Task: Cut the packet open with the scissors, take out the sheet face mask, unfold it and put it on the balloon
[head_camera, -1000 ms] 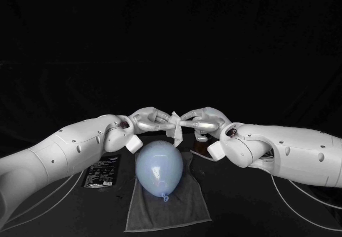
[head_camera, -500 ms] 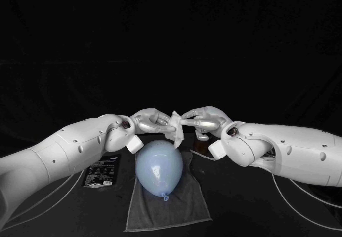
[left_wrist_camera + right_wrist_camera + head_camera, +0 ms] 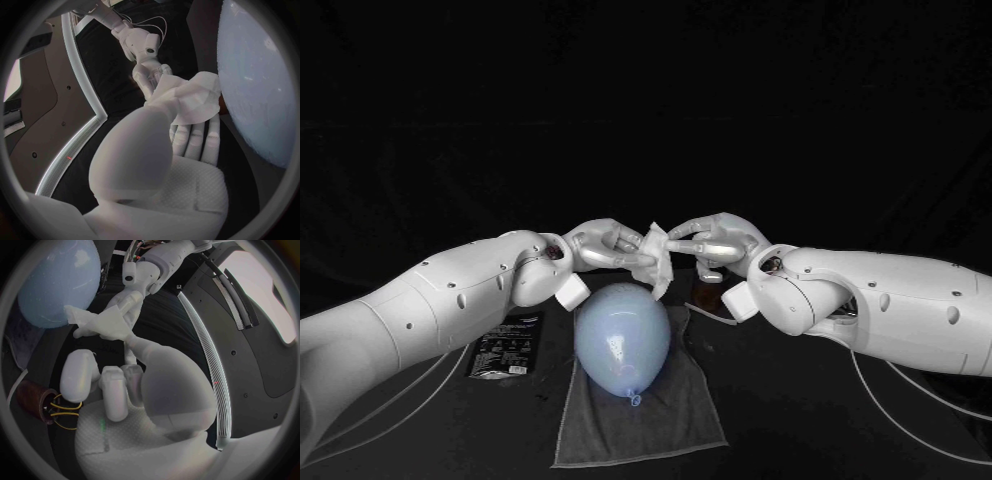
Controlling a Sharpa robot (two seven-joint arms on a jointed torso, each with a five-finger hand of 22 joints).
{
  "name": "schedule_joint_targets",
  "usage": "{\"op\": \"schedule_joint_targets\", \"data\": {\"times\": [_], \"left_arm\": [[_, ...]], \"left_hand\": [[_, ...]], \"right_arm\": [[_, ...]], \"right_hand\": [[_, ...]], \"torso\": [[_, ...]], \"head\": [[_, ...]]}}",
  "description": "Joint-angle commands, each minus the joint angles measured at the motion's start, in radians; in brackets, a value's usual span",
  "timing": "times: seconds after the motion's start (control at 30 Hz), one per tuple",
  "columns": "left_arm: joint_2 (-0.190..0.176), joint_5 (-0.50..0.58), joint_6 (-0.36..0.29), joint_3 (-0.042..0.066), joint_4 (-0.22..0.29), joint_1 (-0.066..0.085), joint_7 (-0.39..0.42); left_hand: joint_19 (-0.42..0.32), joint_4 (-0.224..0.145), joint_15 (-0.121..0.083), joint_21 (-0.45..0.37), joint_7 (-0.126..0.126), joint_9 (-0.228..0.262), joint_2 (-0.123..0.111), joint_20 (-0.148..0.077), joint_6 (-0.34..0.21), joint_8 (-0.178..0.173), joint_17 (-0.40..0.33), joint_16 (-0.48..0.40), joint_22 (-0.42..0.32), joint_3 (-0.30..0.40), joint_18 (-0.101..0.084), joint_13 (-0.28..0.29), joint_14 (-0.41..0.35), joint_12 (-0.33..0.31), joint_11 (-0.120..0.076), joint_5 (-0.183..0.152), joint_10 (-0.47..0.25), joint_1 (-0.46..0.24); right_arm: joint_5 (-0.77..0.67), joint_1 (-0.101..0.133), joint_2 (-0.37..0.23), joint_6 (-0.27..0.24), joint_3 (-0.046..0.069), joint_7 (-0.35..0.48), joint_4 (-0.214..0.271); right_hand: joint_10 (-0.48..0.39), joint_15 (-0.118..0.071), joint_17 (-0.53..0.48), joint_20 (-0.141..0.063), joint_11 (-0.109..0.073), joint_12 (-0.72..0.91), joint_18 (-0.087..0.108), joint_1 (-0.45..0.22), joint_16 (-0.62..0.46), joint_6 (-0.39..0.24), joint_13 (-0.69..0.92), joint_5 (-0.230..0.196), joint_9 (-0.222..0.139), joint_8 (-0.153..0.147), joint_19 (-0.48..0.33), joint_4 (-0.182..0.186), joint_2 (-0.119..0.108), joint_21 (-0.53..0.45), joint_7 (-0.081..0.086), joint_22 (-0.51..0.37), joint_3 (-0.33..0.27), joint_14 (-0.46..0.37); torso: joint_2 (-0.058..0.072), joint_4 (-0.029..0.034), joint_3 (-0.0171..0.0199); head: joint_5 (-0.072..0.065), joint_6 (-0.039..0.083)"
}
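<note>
Little has moved vs. a second ago: the right hand has edged a touch away from the left hand, and the sheet face mask btwn them looks a bit more spread out. The mask is a small white crumpled wad, mostly folded, held in the air just above the far end of the balloon. Both hands are clamped on it, fingertips pinching opposite sides.

The pale blue balloon lies knot toward the robot on a grey towel on the black table. A dark packet lies flat just left of the towel, near the left arm.

The step in hand looks like unfolding. To do it well, each hand should prob. pinch one layer only. The hands should draw apart slowly & level, so the thin sheet peels open rather than tearing or slipping. Keep it above the balloon, not dragging on it.

Hard to make out: which layers each pinch has, how far the mask is opened, whether the packet is cut. A brown item below the right wrist is partly hidden; can't tell what it is.
</note>
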Motion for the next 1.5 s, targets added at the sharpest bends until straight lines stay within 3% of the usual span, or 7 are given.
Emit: {"op": "schedule_joint_targets", "data": {"times": [0.03, 0.2, 0.37, 0.93, 1.07, 1.3, 1.5], "left_arm": [[0.002, 0.031, 0.010, 0.001, 0.002, 0.001, 0.008], [0.002, 0.051, 0.009, 0.001, 0.000, 0.001, 0.012], [0.001, 0.064, 0.016, 0.001, -0.001, 0.001, 0.015], [-0.011, 0.089, 0.090, 0.002, 0.006, 0.001, 0.018], [-0.014, 0.109, 0.098, 0.002, 0.008, 0.001, 0.017], [-0.016, 0.138, 0.100, 0.002, 0.010, 0.001, 0.014], [-0.017, 0.146, 0.098, 0.002, 0.011, 0.001, 0.013]], "left_hand": [[0.005, 0.008, -0.001, -0.004, -0.005, 0.006, 0.011, 0.001, 0.012, 0.006, 0.003, 0.001, -0.001, 0.007, 0.018, 0.001, 0.011, -0.002, -0.001, -0.002, 0.015, -0.026], [0.007, 0.027, -0.007, -0.007, -0.014, 0.017, 0.051, 0.001, 0.032, 0.023, 0.007, 0.002, -0.002, 0.003, 0.017, 0.002, 0.020, 0.000, -0.009, -0.003, 0.032, -0.066], [0.014, 0.019, -0.021, -0.007, -0.032, 0.038, 0.086, 0.000, 0.052, 0.052, 0.018, 0.014, -0.001, -0.003, 0.019, 0.006, 0.051, 0.010, -0.028, -0.003, 0.075, -0.078], [0.011, -0.001, -0.027, -0.014, -0.042, 0.062, 0.096, 0.000, 0.053, 0.075, 0.026, 0.011, -0.003, 0.001, 0.027, 0.004, 0.063, 0.009, -0.037, -0.003, 0.102, -0.081], [0.009, -0.001, -0.026, -0.015, -0.041, 0.065, 0.098, 0.001, 0.051, 0.077, 0.027, 0.009, -0.003, 0.001, 0.027, 0.004, 0.062, 0.008, -0.036, -0.003, 0.103, -0.085], [0.014, 0.001, -0.026, -0.014, -0.037, 0.072, 0.106, 0.002, 0.041, 0.079, 0.029, 0.005, -0.002, 0.004, 0.024, 0.003, 0.059, 0.003, -0.034, -0.003, 0.102, -0.092], [0.036, -0.002, -0.029, -0.004, -0.033, 0.084, 0.111, 0.002, 0.030, 0.086, 0.033, 0.002, 0.002, 0.006, 0.015, 0.002, 0.061, 0.000, -0.035, -0.003, 0.103, -0.098]], "right_arm": [[-0.007, 0.001, 0.001, 0.014, 0.001, 0.011, -0.001], [-0.007, 0.001, 0.002, 0.016, 0.001, 0.010, -0.002], [-0.006, 0.001, 0.001, 0.016, 0.001, 0.010, -0.007], [0.028, 0.008, 0.008, 0.015, 0.001, -0.008, -0.063], [0.032, 0.009, 0.014, 0.028, 0.001, -0.025, -0.082], [0.035, 0.011, 0.020, 0.088, 0.000, -0.060, -0.104], [0.036, 0.011, 0.022, 0.116, 0.000, -0.076, -0.112]], "right_hand": [[0.054, -0.007, 0.240, -0.006, -0.002, 0.003, 0.016, -0.005, 0.004, 0.007, 0.202, 0.003, 0.025, 0.013, 0.000, -0.001, 0.008, -0.003, -0.001, 0.075, 0.005, 0.098], [0.054, -0.007, 0.240, -0.006, -0.002, 0.003, 0.016, -0.005, 0.004, 0.007, 0.202, 0.003, 0.025, 0.013, 0.000, -0.001, 0.008, -0.003, -0.001, 0.075, 0.005, 0.098], [0.054, -0.007, 0.240, -0.006, -0.002, 0.003, 0.016, -0.005, 0.004, 0.007, 0.202, 0.003, 0.025, 0.013, 0.000, -0.001, 0.008, -0.003, -0.001, 0.075, 0.005, 0.098], [0.020, -0.005, 0.235, -0.005, 0.000, -0.042, 0.020, -0.020, 0.003, -0.009, 0.165, 0.003, 0.029, 0.019, -0.009, -0.002, 0.012, -0.025, 0.002, 0.067, 0.016, 0.097], [-0.022, 0.001, 0.220, -0.001, 0.009, -0.100, 0.024, -0.038, -0.002, -0.048, 0.118, 0.002, 0.028, 0.011, -0.022, -0.003, 0.007, -0.055, 0.012, 0.054, 0.014, 0.093], [-0.088, 0.034, 0.174, 0.023, 0.048, -0.173, 0.035, -0.099, -0.019, -0.138, 0.060, 0.002, -0.009, -0.062, -0.059, 0.029, -0.016, -0.136, 0.059, 0.020, -0.031, 0.078], [-0.117, 0.052, 0.158, 0.039, 0.069, -0.197, 0.040, -0.121, -0.025, -0.170, 0.037, 0.002, -0.034, -0.107, -0.074, 0.044, -0.038, -0.168, 0.081, 0.007, -0.064, 0.072]], "torso": [[0.000, 0.0007, -0.0001], [0.000, -0.0001, -0.0002], [0.000, -0.0003, 0.0005], [-0.001, -0.0007, 0.0003], [-0.001, -0.0008, 0.0001], [0.000, -0.0008, 0.0000], [-0.001, -0.0006, 0.0002]], "head": [[0.001, -0.001], [0.003, -0.001], [0.003, -0.001], [-0.001, -0.002], [-0.002, -0.002], [-0.006, -0.004], [-0.007, -0.003]]}}
